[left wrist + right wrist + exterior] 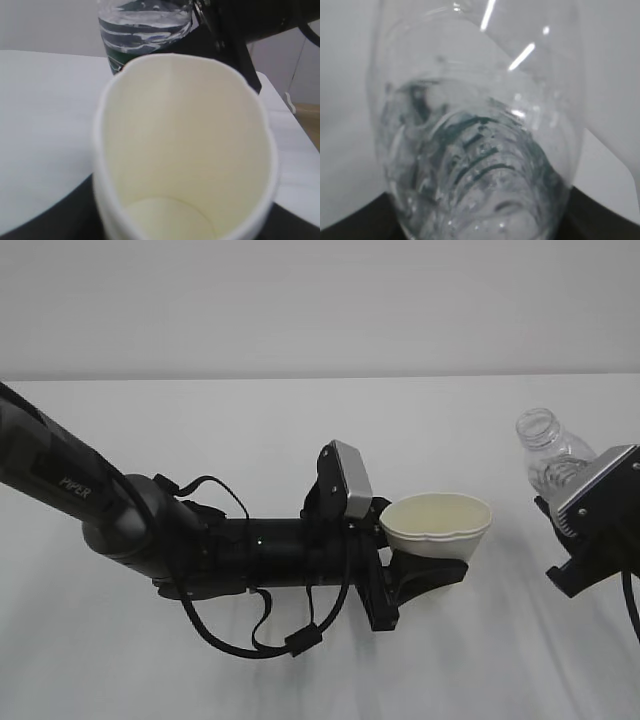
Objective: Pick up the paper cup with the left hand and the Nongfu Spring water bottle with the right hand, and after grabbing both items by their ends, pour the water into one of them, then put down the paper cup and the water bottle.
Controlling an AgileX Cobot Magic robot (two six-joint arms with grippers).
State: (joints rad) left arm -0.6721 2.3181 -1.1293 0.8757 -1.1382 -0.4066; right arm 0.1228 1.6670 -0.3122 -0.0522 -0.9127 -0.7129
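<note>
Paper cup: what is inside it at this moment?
The paper cup shows a bare cream wall and base in the left wrist view, with no water visible. The near edge of its base is hidden behind the rim.

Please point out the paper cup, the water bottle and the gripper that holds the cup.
Off-white tapered paper cup (440, 515), exterior view: cream inner wall.
Clear ribbed plastic water bottle (550, 450), exterior view: shoulder below the open neck.
Black left gripper (425, 575), exterior view: finger under the cup.
</note>
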